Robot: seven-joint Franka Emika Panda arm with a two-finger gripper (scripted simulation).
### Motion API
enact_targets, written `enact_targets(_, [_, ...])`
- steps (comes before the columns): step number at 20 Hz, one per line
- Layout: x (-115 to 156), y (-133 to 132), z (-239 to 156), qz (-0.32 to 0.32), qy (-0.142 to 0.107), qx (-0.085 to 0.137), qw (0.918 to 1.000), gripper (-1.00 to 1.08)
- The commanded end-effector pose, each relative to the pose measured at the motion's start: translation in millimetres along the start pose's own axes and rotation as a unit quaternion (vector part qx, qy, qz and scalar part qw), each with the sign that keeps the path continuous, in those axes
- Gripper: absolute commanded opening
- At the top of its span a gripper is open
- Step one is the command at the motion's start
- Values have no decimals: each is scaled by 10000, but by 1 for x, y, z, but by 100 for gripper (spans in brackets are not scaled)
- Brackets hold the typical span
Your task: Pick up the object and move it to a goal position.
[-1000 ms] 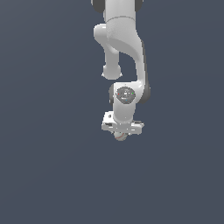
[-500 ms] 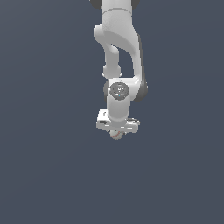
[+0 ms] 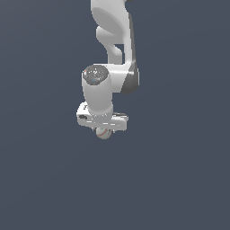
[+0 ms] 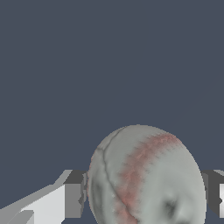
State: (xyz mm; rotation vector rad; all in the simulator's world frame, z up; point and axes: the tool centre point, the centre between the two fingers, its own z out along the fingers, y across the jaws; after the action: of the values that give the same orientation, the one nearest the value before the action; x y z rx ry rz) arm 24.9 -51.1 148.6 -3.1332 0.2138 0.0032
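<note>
Under the white arm (image 3: 110,54), in the middle of the exterior view, the hand (image 3: 103,132) points straight down with the baseball (image 3: 103,133) caught between its fingers. Only the lower part of the ball shows below the hand's broad white body, a small off-white round with a touch of red seam on it. All around it the exterior view shows flat, dark blue-grey ground (image 3: 179,179); whether the ball touches any surface cannot be told from this view. In the wrist view the baseball (image 4: 146,177) fills much of the picture, pale grey-white with a wide stitched red seam curving across its face and a thin dark line beside it. A grey finger pad (image 4: 74,199) presses against one side of the ball and a second pad (image 4: 214,197) sits against the other side, so the hand is closed to the ball's width and grips it. Behind the ball the wrist view shows nothing but the same dark blue-grey ground (image 4: 109,57).
</note>
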Motion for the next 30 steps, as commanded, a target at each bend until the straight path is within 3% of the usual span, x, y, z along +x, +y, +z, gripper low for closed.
enact_targets(1, [7, 21, -24, -2, 10, 2, 10000, -100])
enact_targets(16, [49, 131, -141, -3, 10, 0, 10000, -100])
enact_targets(30, [66, 167, -179, -3, 10, -4, 10000, -100])
